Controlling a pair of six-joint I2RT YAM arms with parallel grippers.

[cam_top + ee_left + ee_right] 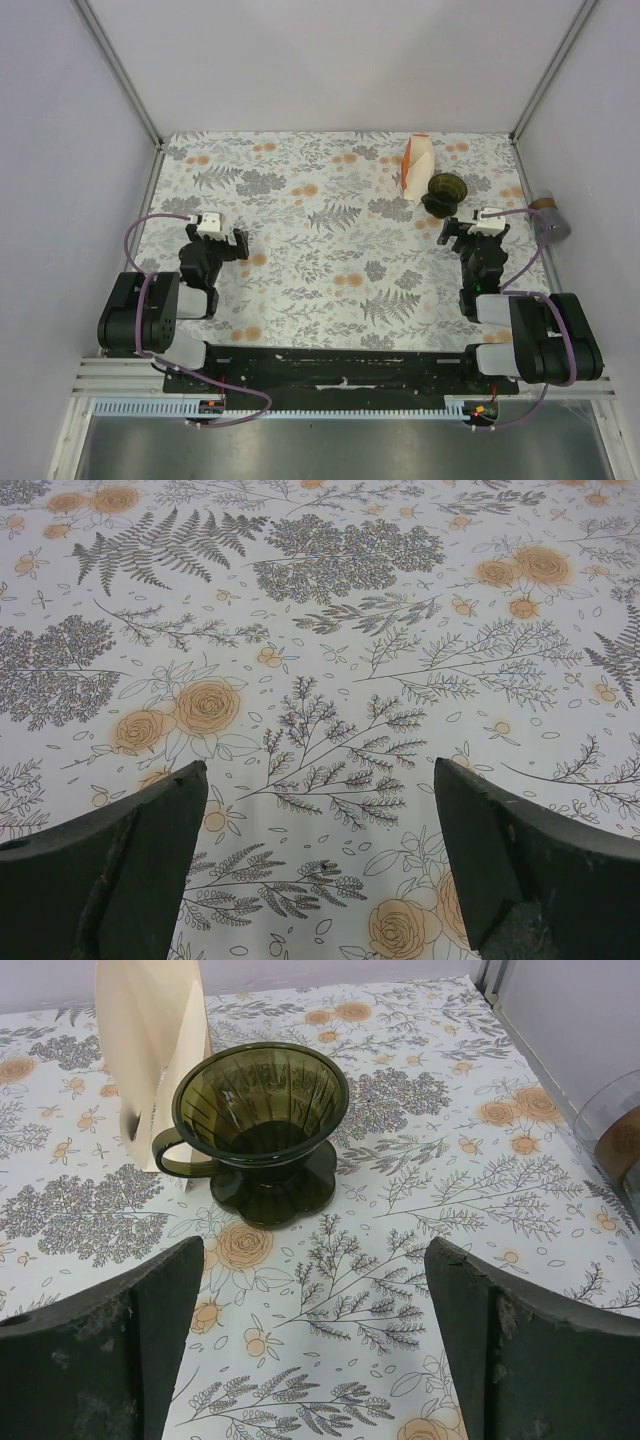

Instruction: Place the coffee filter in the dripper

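Right wrist view shows the dripper (pixel 262 1110) upright on the floral tablecloth (pixel 420 1210), near and ahead of the right gripper (pixel 314 1260), whose jaws stand wide apart and empty; a white-and-orange pack (pixel 150 1050) stands just behind it. Well apart, the left gripper (pixel 320 780) is likewise spread over bare cloth, holding nothing
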